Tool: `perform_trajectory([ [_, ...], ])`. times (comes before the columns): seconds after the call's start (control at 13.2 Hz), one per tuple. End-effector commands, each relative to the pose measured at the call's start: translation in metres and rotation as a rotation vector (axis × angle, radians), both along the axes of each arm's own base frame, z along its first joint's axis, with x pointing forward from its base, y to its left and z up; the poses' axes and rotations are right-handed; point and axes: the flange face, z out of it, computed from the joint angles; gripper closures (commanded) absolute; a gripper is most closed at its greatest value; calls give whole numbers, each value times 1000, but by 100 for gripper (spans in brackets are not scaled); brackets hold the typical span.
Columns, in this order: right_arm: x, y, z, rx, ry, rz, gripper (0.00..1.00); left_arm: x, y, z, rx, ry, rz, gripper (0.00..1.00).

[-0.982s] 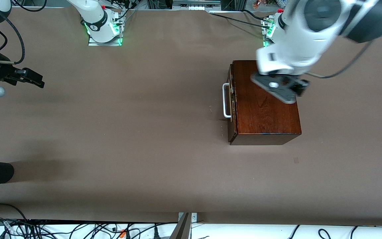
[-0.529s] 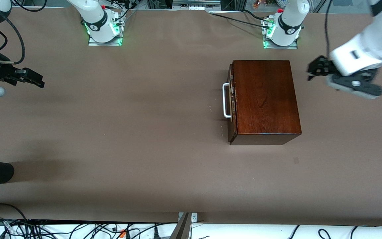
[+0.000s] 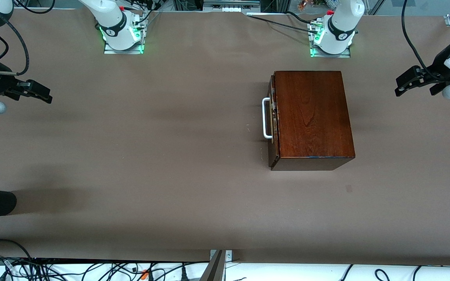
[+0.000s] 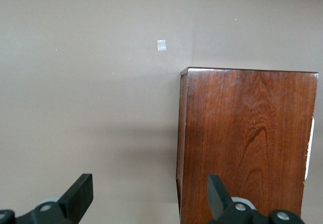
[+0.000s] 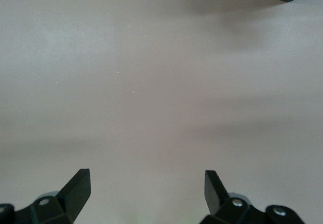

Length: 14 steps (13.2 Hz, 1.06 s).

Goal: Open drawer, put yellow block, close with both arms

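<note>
The left arm has swung away from above the dark reddish-brown polished wooden box (image 3: 311, 117) within the last second. Its left end effector (image 3: 408, 84) now hangs over the brown bench (image 3: 150, 164) toward the left arm's end, well apart from the box, fingers spread and holding nothing. The right end effector (image 3: 33, 91) has not moved; it waits over the right arm's end of the bench, fingers also spread and empty. The drawer (image 3: 272, 117), with its white U-shaped bar handle (image 3: 266, 118), looks pushed in. The small yellow block is nowhere in view, so it may be inside. Judging by this, the task seems finished.
</note>
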Motion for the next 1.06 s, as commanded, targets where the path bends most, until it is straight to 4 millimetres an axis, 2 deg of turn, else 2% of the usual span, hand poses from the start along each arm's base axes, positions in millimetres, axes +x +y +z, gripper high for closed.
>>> perform_trajectory([
  [0.0, 2, 0, 6, -2, -7, -6, 0, 2, 0, -4, -11, -6, 13, 0],
  [0.98, 3, 0, 6, -1, -13, -13, 0, 1, -8, 0, 11, 13, -8, 0],
])
